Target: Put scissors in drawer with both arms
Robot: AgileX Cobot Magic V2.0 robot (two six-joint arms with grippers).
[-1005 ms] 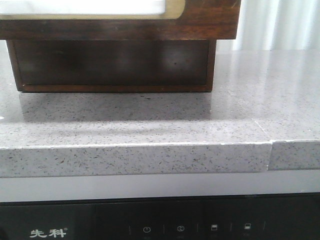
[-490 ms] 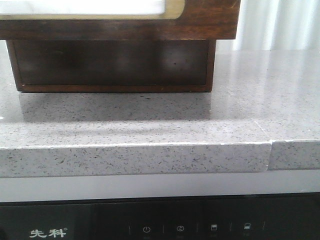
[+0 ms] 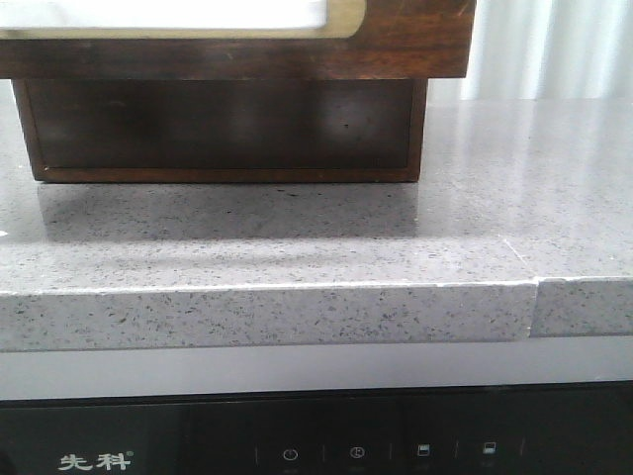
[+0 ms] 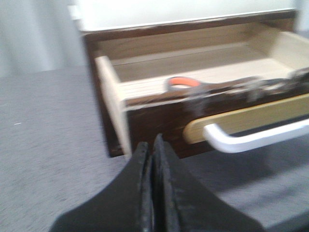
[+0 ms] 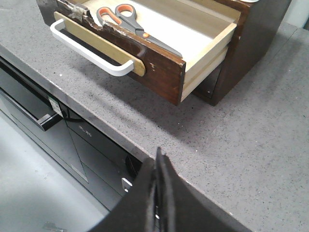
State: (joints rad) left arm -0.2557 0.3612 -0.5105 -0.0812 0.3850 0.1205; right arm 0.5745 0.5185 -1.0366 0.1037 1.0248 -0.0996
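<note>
The drawer [image 5: 159,65] is pulled open from the dark wooden cabinet [image 5: 251,34]; its front bears a white handle [image 5: 91,50] on a tan strip. The scissors [image 5: 130,24] lie inside on the pale drawer floor, orange-and-grey handles toward the front. In the left wrist view the drawer [image 4: 159,113] shows one orange loop of the scissors [image 4: 181,84] over its front edge. My left gripper [image 4: 152,145] is shut and empty, just before the drawer's front corner. My right gripper [image 5: 159,159] is shut and empty, over the counter's edge, well apart from the drawer. In the front view the drawer front [image 3: 415,40] fills the top and no gripper shows.
The grey speckled counter [image 3: 297,237] has a front edge [image 3: 267,317] with a seam at the right [image 3: 534,297]. A black appliance panel [image 3: 297,445] sits below it. The cabinet's lower body [image 3: 218,129] stands under the open drawer. White curtain behind at the right [image 3: 554,45].
</note>
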